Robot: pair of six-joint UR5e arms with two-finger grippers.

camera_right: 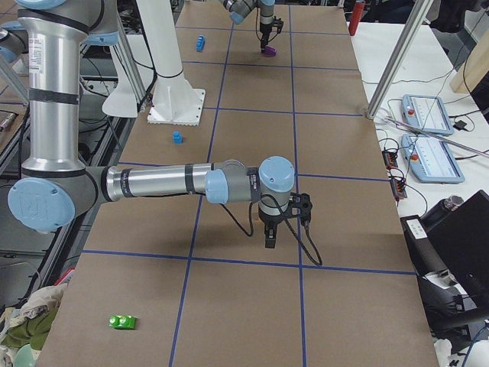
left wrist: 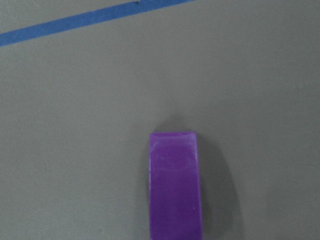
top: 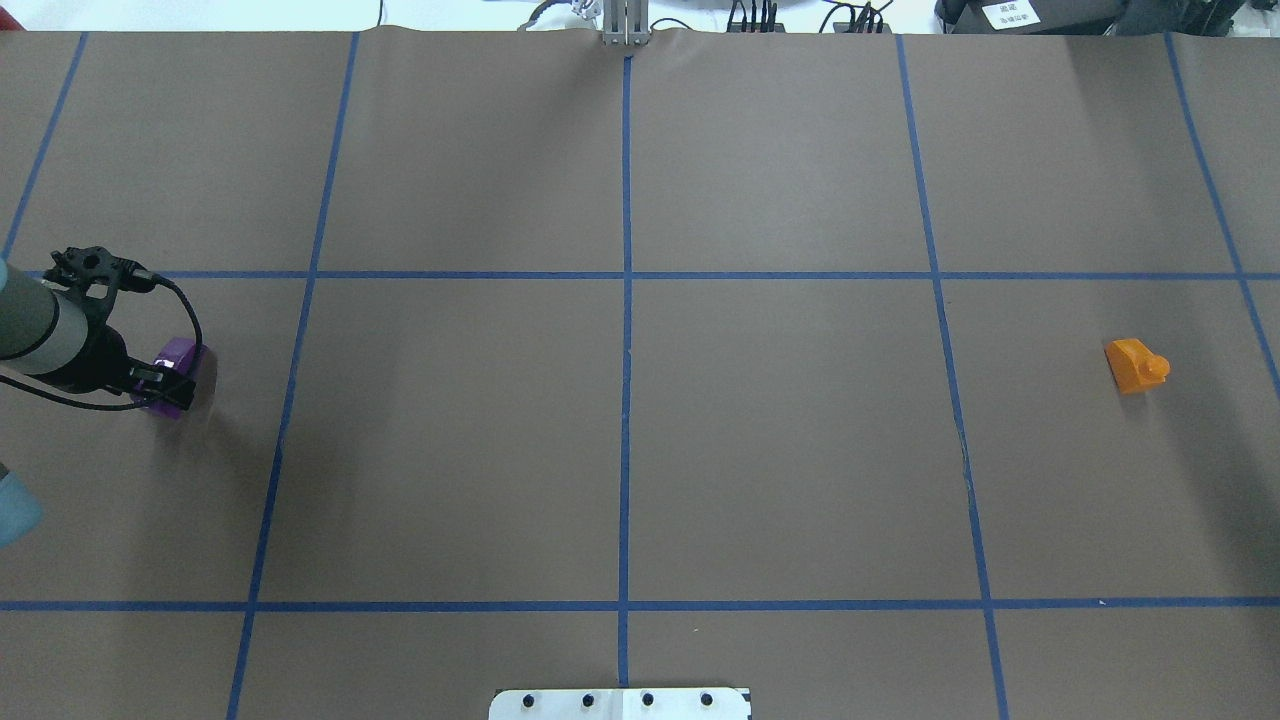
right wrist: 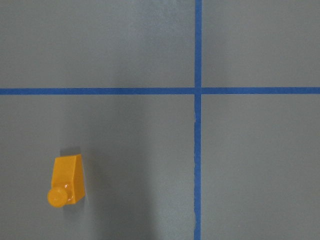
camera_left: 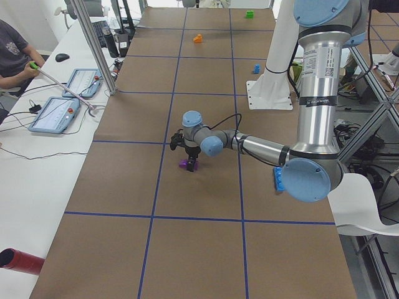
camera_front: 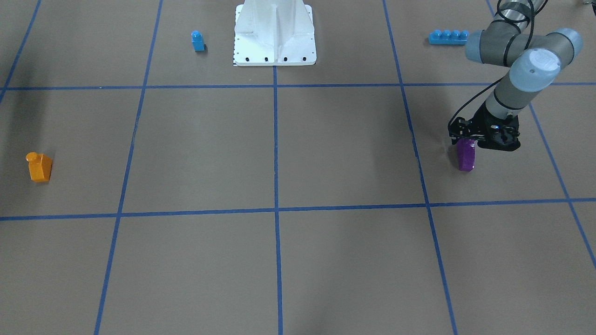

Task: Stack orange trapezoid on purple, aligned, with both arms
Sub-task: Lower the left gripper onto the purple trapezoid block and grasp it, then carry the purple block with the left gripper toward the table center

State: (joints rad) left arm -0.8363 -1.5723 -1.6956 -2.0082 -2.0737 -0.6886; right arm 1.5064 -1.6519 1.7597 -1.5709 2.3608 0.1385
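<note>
1. Near the worktop's left edge, the left gripper (top: 160, 380) hung over the purple (top: 180, 352) and hid part of it. Whether its jaws clasped the block, I could not tell.
2. Close to the right edge sat the orange trapezoid (top: 1135, 366), alone.
3. The right gripper (camera_right: 270, 241) showed only from the side, so I could not tell how its jaws stood.

A robotics lab; brown table (top: 780, 450) gridded with blue tape (top: 626, 400); teach pendants (camera_left: 55, 116) beside a seated operator (camera_left: 11, 53).
</note>
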